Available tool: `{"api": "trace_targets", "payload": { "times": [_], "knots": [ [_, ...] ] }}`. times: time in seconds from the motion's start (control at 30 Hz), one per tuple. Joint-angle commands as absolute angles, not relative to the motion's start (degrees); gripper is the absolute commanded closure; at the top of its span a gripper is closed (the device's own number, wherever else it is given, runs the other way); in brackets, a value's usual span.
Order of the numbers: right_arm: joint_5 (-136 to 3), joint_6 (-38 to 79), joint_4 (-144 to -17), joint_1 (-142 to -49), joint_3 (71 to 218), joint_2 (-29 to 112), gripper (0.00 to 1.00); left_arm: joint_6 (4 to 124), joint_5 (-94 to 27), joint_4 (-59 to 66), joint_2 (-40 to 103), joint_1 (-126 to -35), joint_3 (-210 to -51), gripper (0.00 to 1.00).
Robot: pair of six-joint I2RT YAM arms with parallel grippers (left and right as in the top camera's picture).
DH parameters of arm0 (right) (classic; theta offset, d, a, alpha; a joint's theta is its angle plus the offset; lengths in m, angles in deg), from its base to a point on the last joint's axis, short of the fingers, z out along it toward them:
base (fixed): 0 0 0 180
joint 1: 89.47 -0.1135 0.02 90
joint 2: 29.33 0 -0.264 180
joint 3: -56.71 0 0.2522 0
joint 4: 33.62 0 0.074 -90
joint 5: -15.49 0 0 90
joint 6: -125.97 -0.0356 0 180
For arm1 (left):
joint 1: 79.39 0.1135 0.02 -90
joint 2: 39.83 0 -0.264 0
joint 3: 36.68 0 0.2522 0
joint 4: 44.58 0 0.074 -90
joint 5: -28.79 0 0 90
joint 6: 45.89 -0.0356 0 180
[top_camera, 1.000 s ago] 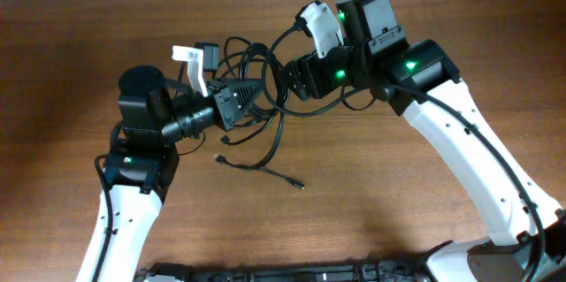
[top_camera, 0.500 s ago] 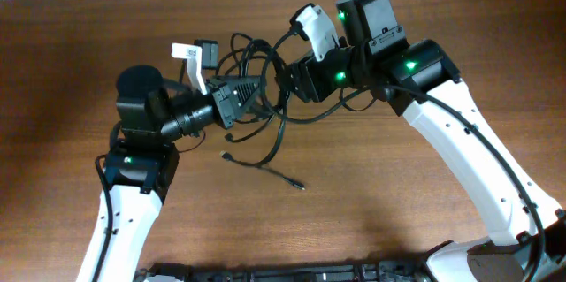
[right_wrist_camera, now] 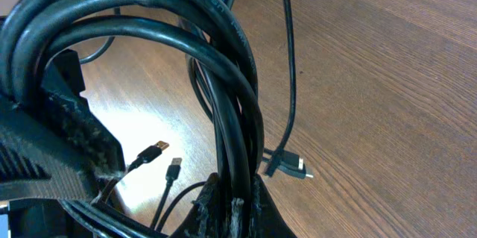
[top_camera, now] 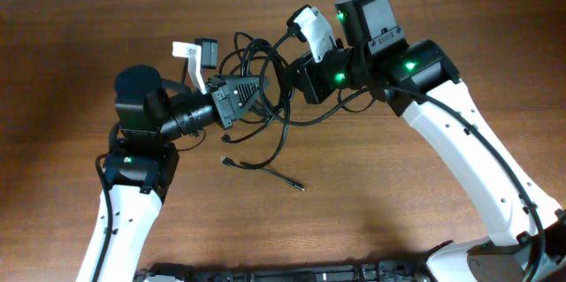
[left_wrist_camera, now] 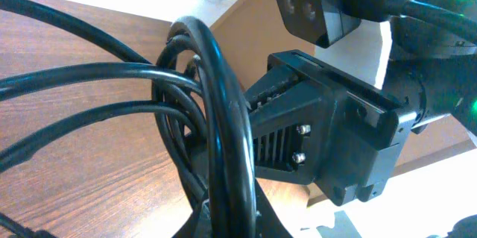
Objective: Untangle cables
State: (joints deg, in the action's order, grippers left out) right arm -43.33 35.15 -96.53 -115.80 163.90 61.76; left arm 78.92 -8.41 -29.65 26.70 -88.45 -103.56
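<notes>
The cables hang in one black tangle at about 12 o'clock above the wooden table, strung between the two arms. The left gripper reaches in from 9 o'clock with its jaws pressed together on several strands. In its wrist view those strands run down into the narrow gap at the bottom edge.

A second ago the right gripper, coming from 3 o'clock, stood well open beside the bundle. Now its jaws are clamped tight on a thick sheaf of cords, which the right wrist view shows diving between them. The left grip has not changed over that second.

The loop between the grippers has drawn a little toward 3 o'clock. The loose cord trailing toward 6 o'clock has crept the same way, and its small end plug has shifted slightly.

Three USB plugs hang in the air below the held bundle. The left arm's black wrist camera on its white bracket is at 11 o'clock of the tangle, where it was before
</notes>
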Motion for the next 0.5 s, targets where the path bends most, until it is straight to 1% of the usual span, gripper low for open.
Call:
{"api": "trace_targets", "payload": {
  "times": [0.0,0.13,0.4,0.47],
  "knots": [
    [-43.7,35.8,-97.0,-115.7,163.7,61.4,0.96,79.6,-11.1,-27.3,25.8,-86.6,-104.0,1.0],
    [-43.6,37.1,-97.4,-115.7,163.7,61.4,0.96,82.1,-16.4,-21.0,25.8,-84.0,-104.0,1.0],
    [-43.6,37.1,-97.3,-115.7,163.7,61.4,0.96,82.2,-19.2,-17.4,25.8,-83.0,-104.0,1.0],
    [-43.7,37.1,-97.3,-115.7,163.7,61.4,0.96,84.5,-21.7,-15.1,25.8,-83.0,-104.0,1.0]
  ]
}}
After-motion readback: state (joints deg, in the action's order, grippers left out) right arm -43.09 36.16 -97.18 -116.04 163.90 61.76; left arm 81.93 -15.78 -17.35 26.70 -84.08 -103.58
